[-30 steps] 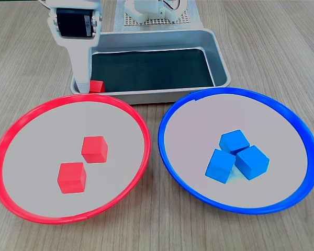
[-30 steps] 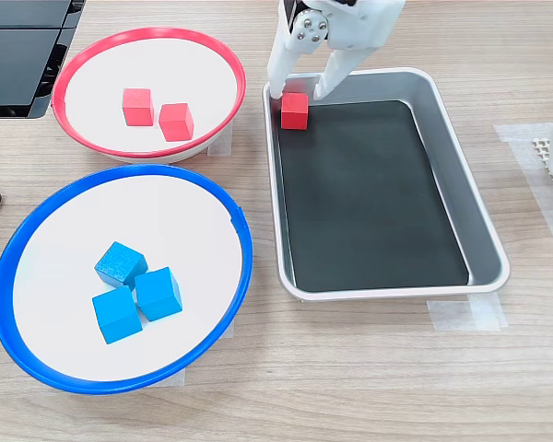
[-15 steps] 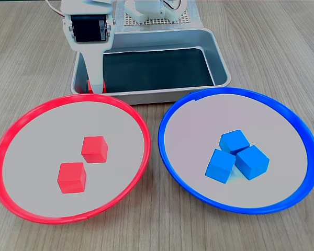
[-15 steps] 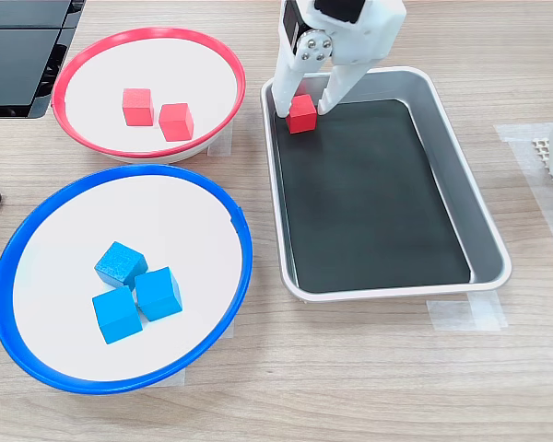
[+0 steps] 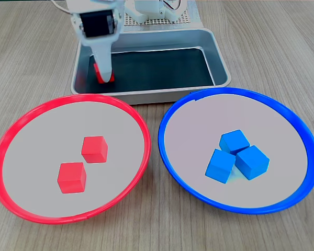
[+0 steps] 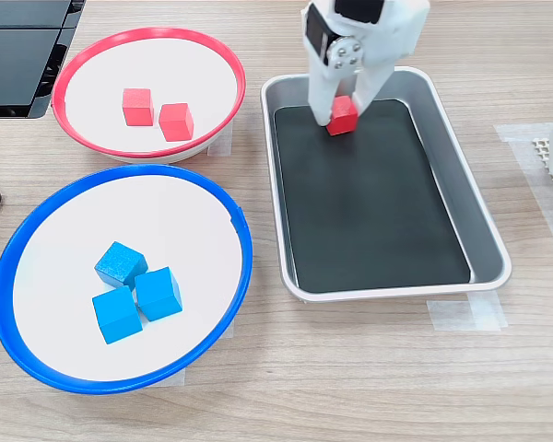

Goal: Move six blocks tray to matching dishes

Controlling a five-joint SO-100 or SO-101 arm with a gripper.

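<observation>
Presently my gripper [image 6: 341, 112] is pinching a red block [image 6: 342, 117] between its two fingers, over the dark bottom of the tray [image 6: 484, 198], toward the tray's far end in a fixed view. In the other fixed view the same red block [image 5: 104, 75] sits at my fingertips [image 5: 105, 73] over the left part of the tray [image 5: 220, 57]. Whether the block is clear of the tray bottom I cannot tell.

The red-rimmed dish [image 5: 21, 120] holds two red blocks [image 5: 94, 149] [image 5: 71, 177], lying apart from each other. The blue-rimmed dish [image 5: 293, 117] holds three blue blocks [image 5: 234, 141] [image 5: 220, 165] [image 5: 252, 161] clustered together and touching. Both dishes rest on the wooden desk [image 5: 272, 36], near the tray's long side, side by side.
</observation>
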